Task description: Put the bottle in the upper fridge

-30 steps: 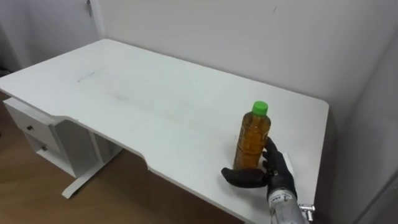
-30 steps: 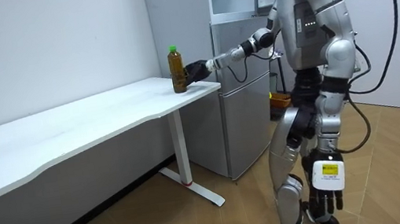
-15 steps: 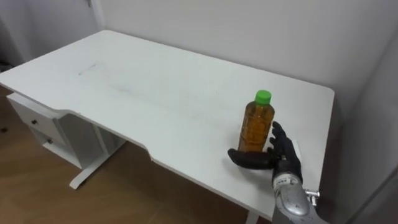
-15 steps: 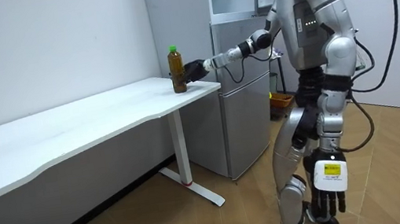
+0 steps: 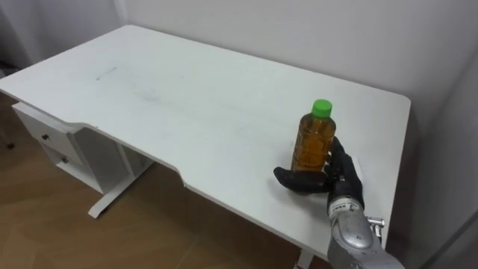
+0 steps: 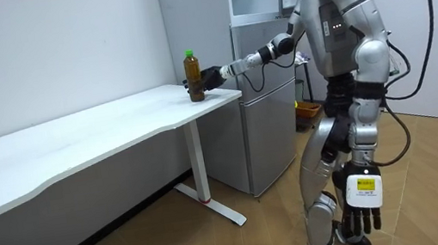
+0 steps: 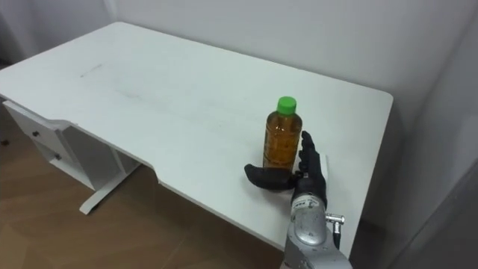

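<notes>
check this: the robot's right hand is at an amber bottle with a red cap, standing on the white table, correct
No, the cap is green, not red; the left eye view shows it. The right hand is at the amber bottle, standing on the white table.

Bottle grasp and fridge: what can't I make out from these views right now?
- Contact between right hand and bottle: in the eye views the bottle covers the palm; in the room view it is too small.
- Upper compartment of the fridge: in the room view it is cut off by the top edge, so the door state is unclear.
</notes>
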Available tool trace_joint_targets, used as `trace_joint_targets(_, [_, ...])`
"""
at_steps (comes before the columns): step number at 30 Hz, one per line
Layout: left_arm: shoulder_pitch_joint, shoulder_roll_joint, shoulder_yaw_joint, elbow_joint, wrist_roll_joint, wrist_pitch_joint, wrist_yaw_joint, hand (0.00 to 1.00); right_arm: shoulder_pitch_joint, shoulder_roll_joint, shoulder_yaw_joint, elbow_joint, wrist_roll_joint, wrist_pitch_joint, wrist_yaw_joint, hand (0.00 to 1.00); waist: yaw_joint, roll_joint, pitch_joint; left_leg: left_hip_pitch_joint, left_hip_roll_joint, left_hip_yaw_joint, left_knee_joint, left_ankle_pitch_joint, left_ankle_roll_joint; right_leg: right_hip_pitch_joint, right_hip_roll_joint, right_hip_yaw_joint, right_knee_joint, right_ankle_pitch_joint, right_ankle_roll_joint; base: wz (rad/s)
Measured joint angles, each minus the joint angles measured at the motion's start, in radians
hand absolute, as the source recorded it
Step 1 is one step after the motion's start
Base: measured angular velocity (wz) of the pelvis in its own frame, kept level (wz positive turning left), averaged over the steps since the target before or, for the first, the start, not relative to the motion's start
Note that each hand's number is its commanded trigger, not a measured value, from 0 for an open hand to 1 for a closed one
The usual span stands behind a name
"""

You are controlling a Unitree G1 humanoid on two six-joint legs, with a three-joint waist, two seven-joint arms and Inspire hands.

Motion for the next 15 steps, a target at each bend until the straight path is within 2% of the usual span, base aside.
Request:
trace_joint_targets(6, [0.0, 0.0, 0.0, -0.002, -0.021, -0.003, -0.001, 0.0, -0.001, -0.003, 0.0, 0.001, -0.001, -0.003, -0.003, 0.0, 0.0, -0.008, 0.0021, -0.006, -0.001, 0.002, 0.001, 0.001, 0.001, -0.005, 0.0, 0.008, 0.0, 0.0, 0.0, 0.0])
trace_joint_targets(11, [-0.007, 0.0, -0.017, -0.001, -0.021, -0.024, 0.0, 0.0, -0.009, -0.026, 0.001, 0.001, -0.001, -0.011, -0.004, 0.0, 0.003, -0.01, 0.0022, -0.026, -0.001, 0.002, 0.001, 0.008, 0.002, -0.029, 0.0, 0.017, 0.007, 0.001, -0.002, 0.0])
trace_joint_targets(15, [-0.012, 0.0, -0.019, 0.008, -0.04, -0.041, 0.0, 0.0, -0.011, -0.033, 0.0, 0.003, -0.001, -0.011, -0.003, 0.0, 0.004, -0.013, 0.0063, -0.027, -0.001, 0.002, 0.003, 0.01, 0.003, -0.034, 0.0, 0.041, 0.016, 0.001, -0.002, 0.0])
